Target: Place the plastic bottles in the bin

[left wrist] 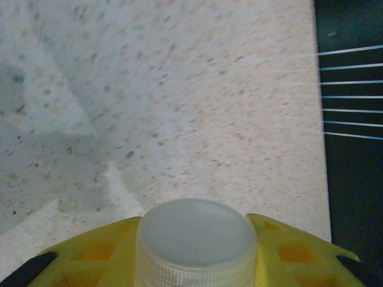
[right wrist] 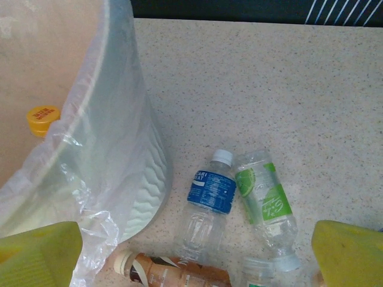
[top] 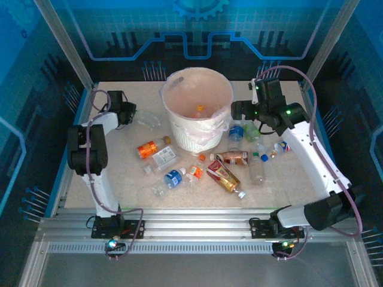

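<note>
Lifting the clear bottle (top: 143, 118) by its white cap (left wrist: 196, 239), we could drop it, because the cap is smooth and round. It could also bump the bin (top: 192, 136). Our left jaws are shut tight on that cap, left of the bin. Our right jaws are wide open, holding nothing, above a blue bottle (right wrist: 206, 206) and a green bottle (right wrist: 266, 200) on the tabletop (right wrist: 269, 89).

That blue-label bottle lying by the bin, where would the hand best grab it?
Probably from straight above, across the blue-label bottle's clear body below the label. It lies flat on its side; the bin crowds one side and a green-label bottle crowds its shoulder, so the lower body leaves more finger room.
</note>
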You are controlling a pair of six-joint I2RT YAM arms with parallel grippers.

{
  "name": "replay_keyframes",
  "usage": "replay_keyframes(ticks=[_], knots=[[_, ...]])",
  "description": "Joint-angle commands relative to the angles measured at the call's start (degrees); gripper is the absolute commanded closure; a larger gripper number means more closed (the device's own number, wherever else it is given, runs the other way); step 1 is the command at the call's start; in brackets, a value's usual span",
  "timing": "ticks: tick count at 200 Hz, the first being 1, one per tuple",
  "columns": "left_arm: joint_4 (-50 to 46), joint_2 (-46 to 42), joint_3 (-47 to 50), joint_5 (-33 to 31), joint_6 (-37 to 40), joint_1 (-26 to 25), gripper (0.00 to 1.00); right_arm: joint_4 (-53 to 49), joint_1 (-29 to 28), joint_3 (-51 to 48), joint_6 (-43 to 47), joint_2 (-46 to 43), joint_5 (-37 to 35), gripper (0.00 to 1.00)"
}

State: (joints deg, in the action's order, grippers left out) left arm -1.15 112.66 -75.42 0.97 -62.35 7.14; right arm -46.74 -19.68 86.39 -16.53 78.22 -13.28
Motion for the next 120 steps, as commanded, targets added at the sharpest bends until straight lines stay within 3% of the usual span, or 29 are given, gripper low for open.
replay_keyframes(ticks=[1,49,120], knots=[[2.2,-7.51,-3.79,-4.42,7.56,0.33,0.73,1.61,0.76,-1.17,-0.78,-2.54,-1.96,0.0],[4.63,-17.25,-5.57,-9.86,18.88,0.33,0.73,3.03,0.8,-5.03,-1.74,-6.36,-5.11,0.0],[8.69,-28.04,-9.64,-11.31,31.04,-2.86,0.73,5.23,1.13,-10.65,-4.25,-11.99,-9.0,0.0]])
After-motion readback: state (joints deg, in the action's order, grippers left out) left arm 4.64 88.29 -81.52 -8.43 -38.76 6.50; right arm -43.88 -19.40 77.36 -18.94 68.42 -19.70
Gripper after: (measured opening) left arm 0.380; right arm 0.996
